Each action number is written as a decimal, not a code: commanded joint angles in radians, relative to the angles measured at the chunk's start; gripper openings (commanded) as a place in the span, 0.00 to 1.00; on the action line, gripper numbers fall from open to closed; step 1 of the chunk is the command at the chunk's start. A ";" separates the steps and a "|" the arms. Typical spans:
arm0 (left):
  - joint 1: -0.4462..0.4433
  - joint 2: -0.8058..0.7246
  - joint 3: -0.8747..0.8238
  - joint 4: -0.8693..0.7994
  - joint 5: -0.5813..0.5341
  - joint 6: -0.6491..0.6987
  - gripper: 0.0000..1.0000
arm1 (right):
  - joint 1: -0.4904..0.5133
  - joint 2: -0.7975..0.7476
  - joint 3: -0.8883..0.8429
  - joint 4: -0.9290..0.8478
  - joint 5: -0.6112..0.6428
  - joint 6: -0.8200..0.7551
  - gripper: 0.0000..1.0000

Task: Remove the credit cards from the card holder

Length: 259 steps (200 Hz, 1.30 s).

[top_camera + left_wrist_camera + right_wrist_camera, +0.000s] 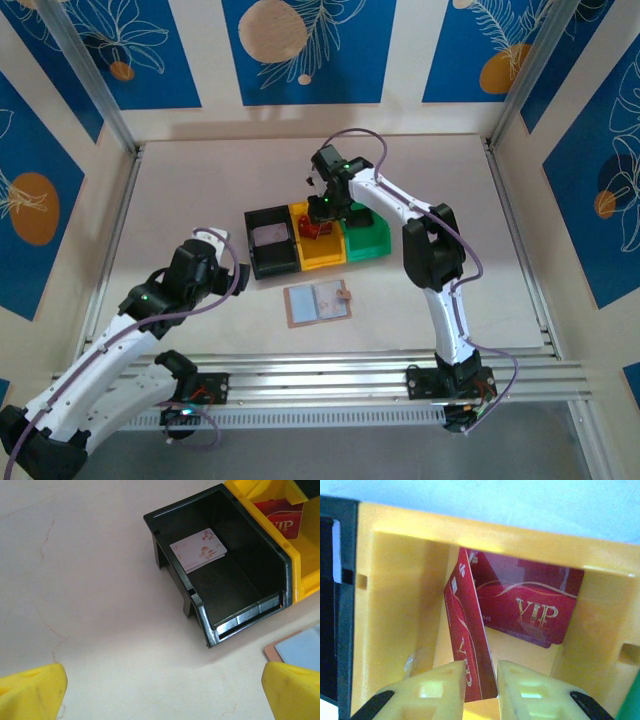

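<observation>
- Top view: the card holder point(318, 303) lies open and flat on the table point(200, 180), toward the near edge and roughly midway between the two arm bases.
- Just behind it, a black bin point(272, 265), a yellow bin point(320, 262) and a green bin point(372, 248) stand side by side in a row at mid-table.
- The right gripper point(318, 212) hangs over the yellow bin, with something red below it.
- The left gripper point(228, 255) sits just left of the black bin.
- Left wrist view: the left gripper's yellow fingertips point(30, 692) stand far apart at the lower corners, with bare table between them and nothing held.
- A pale card point(198, 550) with a pink floral print lies inside the black bin point(240, 620).
- A corner of the card holder point(302, 650) shows at the right edge, with its tan rim and pale pocket.
- Right wrist view: the right gripper point(482, 690) is partly open around a red card point(467, 640), which stands on edge inside the yellow bin point(400, 595).
- A second red card point(530, 605), marked VIP, rests behind it in the same bin.
</observation>
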<state>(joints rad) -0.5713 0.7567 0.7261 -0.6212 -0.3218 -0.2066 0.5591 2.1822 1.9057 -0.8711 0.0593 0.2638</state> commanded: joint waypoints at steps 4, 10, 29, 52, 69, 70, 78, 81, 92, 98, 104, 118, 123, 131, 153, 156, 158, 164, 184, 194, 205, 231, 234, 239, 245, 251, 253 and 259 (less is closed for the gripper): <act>0.013 0.001 -0.007 0.008 0.013 0.012 1.00 | -0.004 -0.056 0.036 -0.034 0.032 0.011 0.25; 0.011 0.001 -0.007 0.008 0.013 0.012 1.00 | -0.005 -0.061 0.036 -0.034 0.036 0.014 0.25; 0.011 0.001 -0.007 0.008 0.013 0.012 1.00 | -0.004 -0.085 0.024 -0.019 0.039 0.023 0.25; 0.011 0.003 -0.004 0.008 0.015 0.013 1.00 | -0.003 -0.119 0.010 -0.014 0.020 0.036 0.25; 0.011 0.003 -0.005 0.008 0.016 0.014 1.00 | 0.006 -0.152 -0.007 -0.013 -0.005 0.052 0.26; 0.011 0.003 -0.005 0.008 0.015 0.014 1.00 | 0.008 -0.153 -0.010 -0.012 -0.007 0.053 0.26; 0.011 0.003 -0.005 0.008 0.016 0.014 1.00 | 0.018 -0.175 -0.036 0.002 -0.018 0.064 0.26; 0.011 0.003 -0.005 0.008 0.016 0.014 1.00 | 0.023 -0.183 -0.050 0.011 -0.020 0.071 0.27; 0.011 0.003 -0.005 0.008 0.016 0.015 1.00 | 0.043 -0.212 -0.110 0.042 -0.028 0.096 0.28; 0.011 0.003 -0.005 0.008 0.017 0.015 1.00 | 0.056 -0.221 -0.136 0.050 -0.022 0.111 0.28; 0.011 0.003 -0.005 0.008 0.017 0.015 1.00 | 0.066 -0.227 -0.162 0.057 -0.008 0.134 0.28; 0.012 0.004 -0.005 0.010 0.019 0.015 1.00 | 0.082 -0.231 -0.210 0.067 0.009 0.189 0.28; 0.011 0.004 -0.005 0.009 0.020 0.015 1.00 | 0.084 -0.229 -0.225 0.068 0.011 0.219 0.28; 0.011 0.006 -0.005 0.009 0.022 0.015 1.00 | 0.085 -0.227 -0.242 0.073 -0.004 0.267 0.28; 0.011 0.010 -0.004 0.008 0.023 0.016 1.00 | 0.092 -0.224 -0.290 0.102 -0.075 0.380 0.28; 0.012 0.010 -0.004 0.008 0.023 0.016 1.00 | 0.095 -0.225 -0.294 0.104 -0.077 0.391 0.27; 0.011 0.010 -0.004 0.008 0.023 0.016 1.00 | 0.096 -0.224 -0.297 0.106 -0.076 0.401 0.28; 0.012 0.010 -0.004 0.008 0.023 0.018 1.00 | 0.103 -0.226 -0.306 0.111 -0.069 0.425 0.27; 0.011 0.009 -0.004 0.006 0.021 0.016 1.00 | 0.110 -0.227 -0.322 0.116 -0.033 0.504 0.28; 0.011 0.008 -0.004 0.006 0.021 0.017 1.00 | 0.102 -0.220 -0.326 0.123 -0.052 0.536 0.28; 0.011 0.009 -0.004 0.006 0.022 0.017 1.00 | 0.092 -0.209 -0.329 0.133 -0.084 0.568 0.27; 0.012 0.010 -0.004 0.005 0.024 0.015 1.00 | 0.079 -0.188 -0.317 0.121 -0.083 0.620 0.27; 0.012 0.010 -0.004 0.005 0.023 0.015 1.00 | 0.078 -0.186 -0.315 0.115 -0.077 0.627 0.27; 0.012 0.010 -0.004 0.005 0.023 0.016 1.00 | 0.078 -0.184 -0.310 0.107 -0.067 0.636 0.27; 0.011 0.010 -0.005 0.005 0.024 0.016 1.00 | 0.076 -0.183 -0.310 0.103 -0.060 0.647 0.27; 0.011 0.010 -0.005 0.005 0.023 0.016 1.00 | 0.076 -0.183 -0.313 0.103 -0.057 0.658 0.27; 0.012 0.010 -0.005 0.005 0.023 0.016 1.00 | 0.075 -0.183 -0.314 0.104 -0.055 0.664 0.27; 0.011 0.012 -0.005 0.005 0.024 0.016 1.00 | 0.074 -0.184 -0.320 0.108 -0.055 0.675 0.27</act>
<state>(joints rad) -0.5713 0.7696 0.7261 -0.6212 -0.3141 -0.2020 0.6407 1.9831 1.5898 -0.7452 0.0006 0.8513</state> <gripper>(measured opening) 0.996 0.274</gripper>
